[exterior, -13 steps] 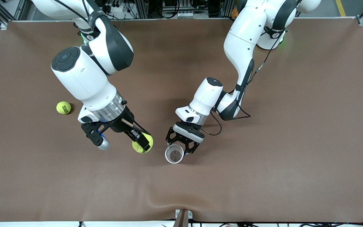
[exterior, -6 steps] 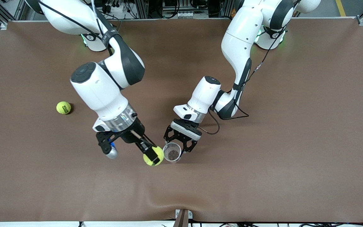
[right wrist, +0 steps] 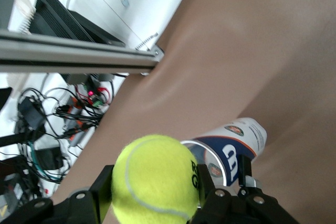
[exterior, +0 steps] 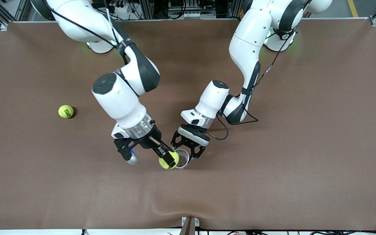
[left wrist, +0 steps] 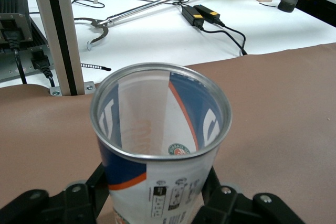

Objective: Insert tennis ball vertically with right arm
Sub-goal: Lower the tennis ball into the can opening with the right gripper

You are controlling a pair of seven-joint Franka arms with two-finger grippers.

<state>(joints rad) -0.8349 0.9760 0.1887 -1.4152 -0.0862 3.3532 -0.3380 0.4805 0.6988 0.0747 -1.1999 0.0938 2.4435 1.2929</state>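
Yellow-green felt right at the rim now: the right gripper (exterior: 168, 160) has the tennis ball (exterior: 168, 161) pinched between its fingers and hangs it over the edge of the can (exterior: 182, 159), not yet centred on the mouth. The left gripper (exterior: 188, 152) clamps the can's body from both sides and holds it up above the brown table (exterior: 273, 163), its open top clear in the left wrist view. So the pickup and carry look done; what's left is lining up over the opening, lowering, and letting go. A spare ball (exterior: 65, 111) sits well apart toward the right arm's end of the table.
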